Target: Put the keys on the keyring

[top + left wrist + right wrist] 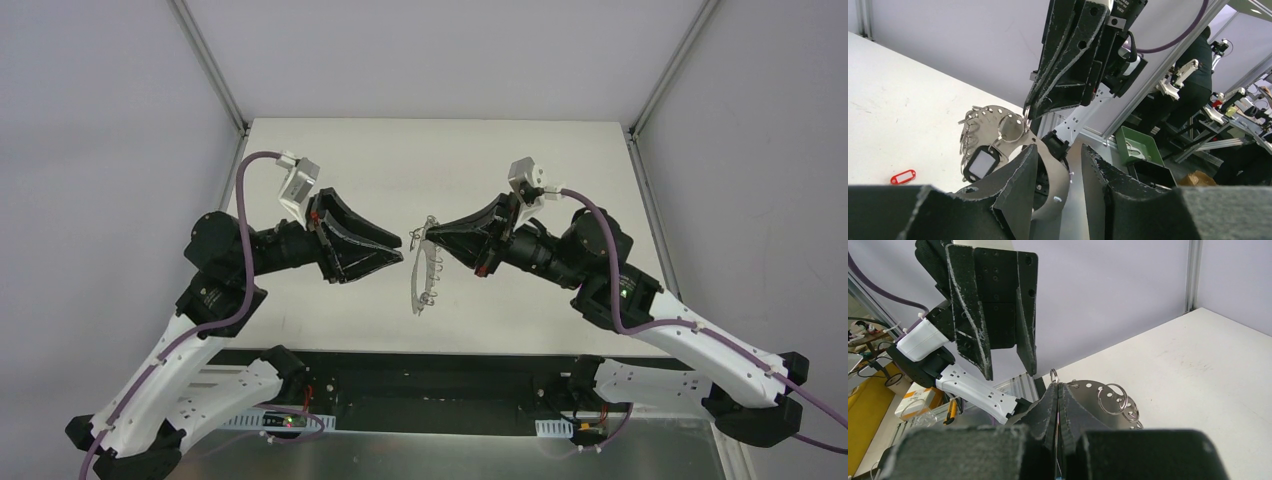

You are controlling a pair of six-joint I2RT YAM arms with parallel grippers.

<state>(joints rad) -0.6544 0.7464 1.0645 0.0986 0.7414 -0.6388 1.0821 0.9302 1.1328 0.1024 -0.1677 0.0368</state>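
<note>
Judging from the left wrist view, one dark key [980,164] already hangs from a ring on the keyring [990,116], though I cannot be sure it is fully threaded. A red key [903,176] lies on the table [898,115] well apart, and no bright blue one shows. The right gripper [1057,386] is clamped on the keyring's top edge, holding it in the air with its long axis hanging downward. Just beside it is the left gripper [1059,149], jaws partly apart and empty.
</note>
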